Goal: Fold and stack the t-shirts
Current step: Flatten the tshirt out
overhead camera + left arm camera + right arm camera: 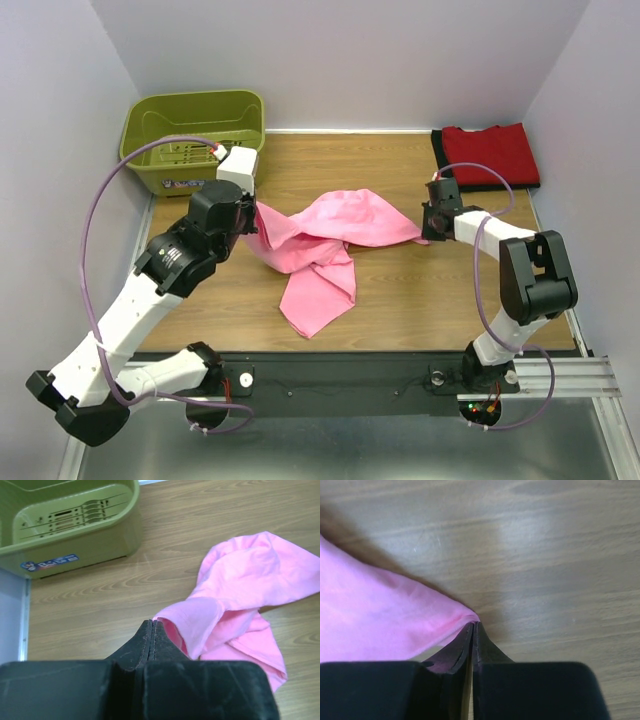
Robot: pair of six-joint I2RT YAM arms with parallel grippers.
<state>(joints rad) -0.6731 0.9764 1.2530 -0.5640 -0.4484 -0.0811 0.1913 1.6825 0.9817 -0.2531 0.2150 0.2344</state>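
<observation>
The left gripper (152, 625) has its black jaws pressed together, with a folded edge of the pink t-shirt (250, 575) meeting their tip. The shirt lies crumpled on the wooden table (95, 597), spreading to the right. The olive-green basket (85, 542) stands far left, apart from the shirt.

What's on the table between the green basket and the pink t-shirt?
Nothing: the left wrist view shows bare wooden table between the olive-green basket and the pink t-shirt. In the top view the left arm hangs over that stretch.
</observation>
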